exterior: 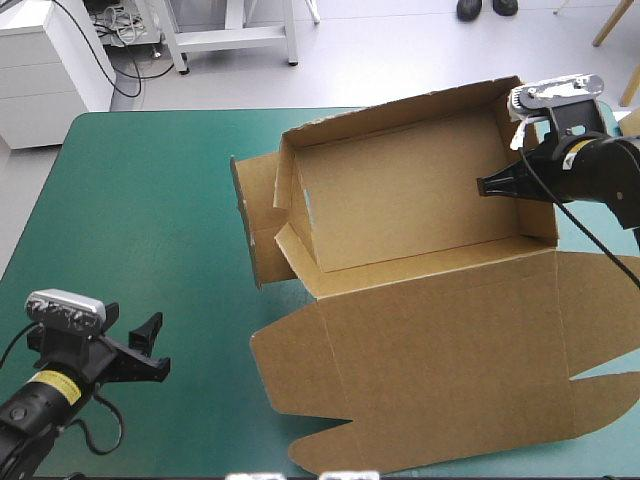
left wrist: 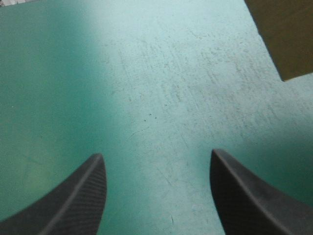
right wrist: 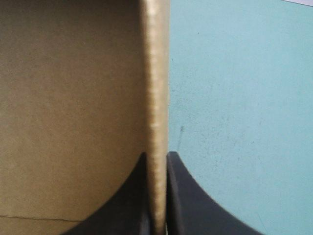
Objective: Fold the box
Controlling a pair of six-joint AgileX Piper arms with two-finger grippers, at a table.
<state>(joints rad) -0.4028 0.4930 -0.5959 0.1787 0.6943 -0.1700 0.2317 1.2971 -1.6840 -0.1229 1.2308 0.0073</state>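
The box (exterior: 400, 200) is partly folded: its far and right walls stand as an open tray, and the lid (exterior: 450, 350) hangs outward from the near rim. The right pincer (right wrist: 156, 157) clamps the tray's right wall between its fingers. The left pincer (left wrist: 156, 153) hangs wide open over bare surface, the box well ahead. The end flap (exterior: 255, 215) farthest from the right pincer splays outward and seems not yet tucked.

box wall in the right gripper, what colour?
Brown. The box wall shows best in the right wrist view.
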